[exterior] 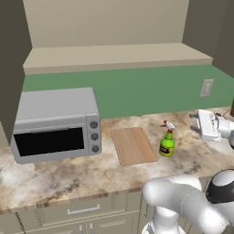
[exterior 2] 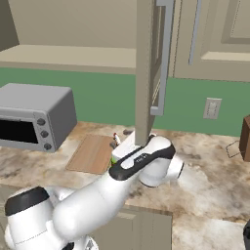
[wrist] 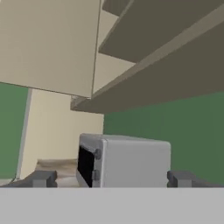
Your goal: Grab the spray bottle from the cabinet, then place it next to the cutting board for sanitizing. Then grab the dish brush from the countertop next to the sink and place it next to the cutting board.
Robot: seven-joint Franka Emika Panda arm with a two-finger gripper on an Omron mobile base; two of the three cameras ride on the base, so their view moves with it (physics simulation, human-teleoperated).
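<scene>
The spray bottle (exterior: 167, 143) is seen upright on the worktop (exterior: 68, 176) just beside the cutting board (exterior: 134, 145), while the fingers (wrist: 41, 178) are spread wide, holding nothing.

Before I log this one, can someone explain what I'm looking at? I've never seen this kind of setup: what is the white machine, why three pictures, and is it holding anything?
It is a rendered kitchen, not real footage. The white machine is a robot arm on a base that can drive. Two pictures come from cameras on that base, behind the arm to its left and right. The third comes from a camera on the hand, looking along the gripper, whose two dark tips stand wide apart and hold nothing.

On the marbled countertop sit a grey toaster oven, a wooden cutting board and, just beside the board, a green spray bottle. Above is the open cabinet with its bare shelf. The hand camera faces the toaster oven from the side.
</scene>
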